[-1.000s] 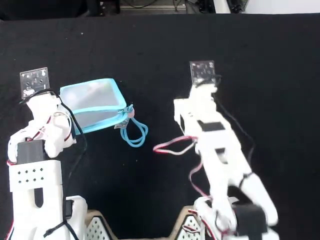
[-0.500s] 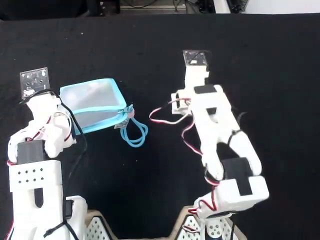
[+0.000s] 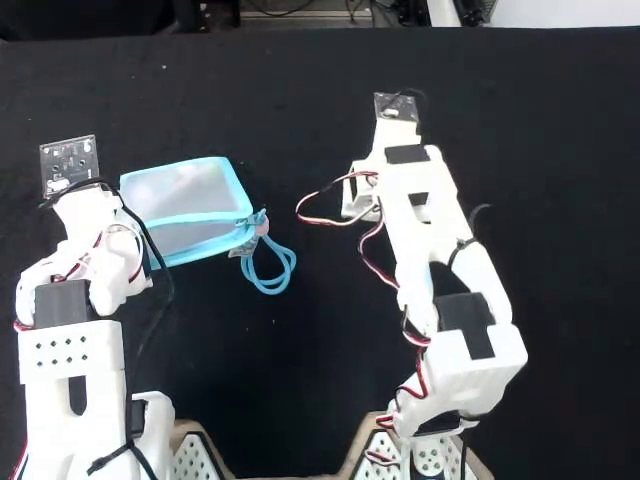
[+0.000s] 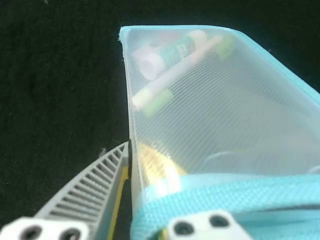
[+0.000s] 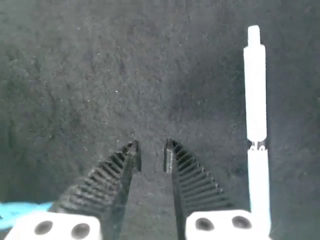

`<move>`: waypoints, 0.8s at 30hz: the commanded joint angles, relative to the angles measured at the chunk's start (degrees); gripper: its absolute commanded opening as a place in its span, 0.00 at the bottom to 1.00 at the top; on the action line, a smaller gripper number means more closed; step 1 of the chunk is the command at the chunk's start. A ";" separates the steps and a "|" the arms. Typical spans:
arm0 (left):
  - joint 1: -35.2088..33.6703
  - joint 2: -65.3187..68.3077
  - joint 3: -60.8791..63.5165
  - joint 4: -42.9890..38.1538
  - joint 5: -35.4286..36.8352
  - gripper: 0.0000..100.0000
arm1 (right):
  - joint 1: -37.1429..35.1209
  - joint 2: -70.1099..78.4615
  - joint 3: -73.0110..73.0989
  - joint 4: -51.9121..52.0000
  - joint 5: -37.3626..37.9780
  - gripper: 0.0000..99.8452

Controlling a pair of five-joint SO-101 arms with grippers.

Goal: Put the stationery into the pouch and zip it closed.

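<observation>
Left wrist view reveals stationery (image 4: 165, 55) inside the pouch (image 4: 235, 120).

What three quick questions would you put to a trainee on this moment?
1. True or false: the right gripper grips the white pen.
2. What does the left gripper hold? A: the pouch. B: a pen. C: nothing.
3. Which stationery item lies outside the pouch?

Key
1. False: it is open and empty, with the pen beside it.
2. A.
3. The white pen.
</observation>
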 commanded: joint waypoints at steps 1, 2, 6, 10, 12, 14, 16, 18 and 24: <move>-0.13 0.09 0.31 -0.35 0.35 0.04 | -1.93 -0.04 -3.21 0.62 -6.86 0.09; -0.13 0.09 0.31 -0.35 0.35 0.04 | -2.02 -0.04 -3.12 0.62 -7.21 0.09; -0.13 0.09 0.31 -0.35 0.35 0.04 | -0.79 -0.22 -3.30 0.62 -7.03 0.09; -0.13 0.09 0.31 -0.35 0.35 0.04 | -0.70 -0.13 -3.38 0.35 -6.24 0.09; -0.13 0.09 0.31 -0.35 0.35 0.04 | -0.53 -0.48 -3.56 0.35 -3.78 0.09; -0.13 0.09 0.31 -0.35 0.35 0.04 | 0.53 -0.48 -5.23 0.88 -2.11 0.09; -0.13 0.09 0.31 -0.35 0.35 0.04 | 2.99 -0.48 -7.87 2.29 -1.32 0.09; -0.13 0.09 0.31 -0.35 0.35 0.04 | 5.71 -0.04 -10.77 2.99 -0.44 0.09; -0.13 0.09 0.31 -0.35 0.35 0.04 | 9.76 0.04 -11.91 -1.14 3.52 0.09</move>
